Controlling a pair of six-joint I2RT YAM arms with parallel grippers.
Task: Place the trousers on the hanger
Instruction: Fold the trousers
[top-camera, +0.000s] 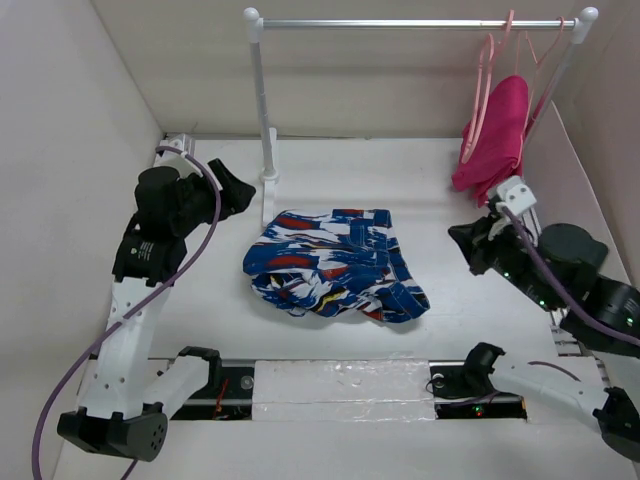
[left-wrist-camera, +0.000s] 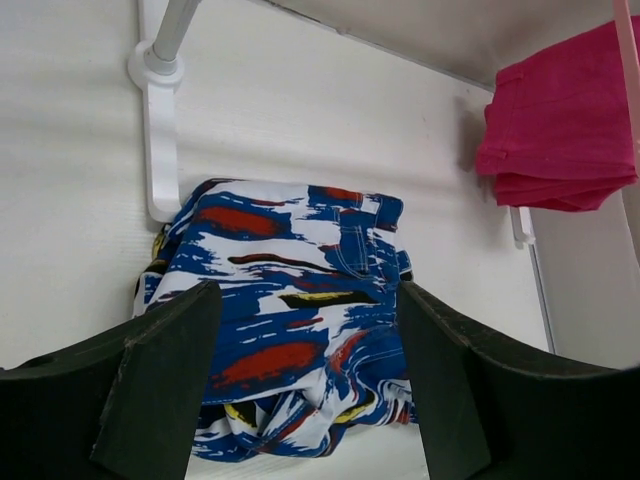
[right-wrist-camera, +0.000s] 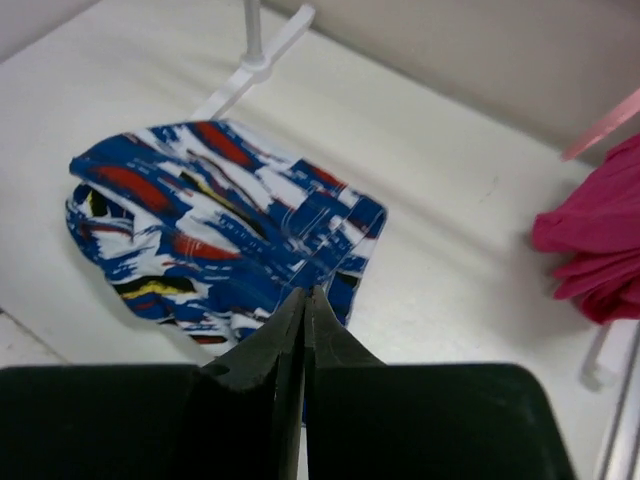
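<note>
Crumpled trousers (top-camera: 335, 262) mid counter (top-camera: 430, 190), left tool (left-wrist-camera: 305, 300) wide apart and holding nothing, right tool (right-wrist-camera: 305, 300) pressed together, empty, pink hanger (top-camera: 486, 80) on rail (top-camera: 400, 23)

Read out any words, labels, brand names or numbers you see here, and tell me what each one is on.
No text here can be read.
left arm: small pale marks on a black link, too small to read.
trousers: patterned print only, no letters.
</note>
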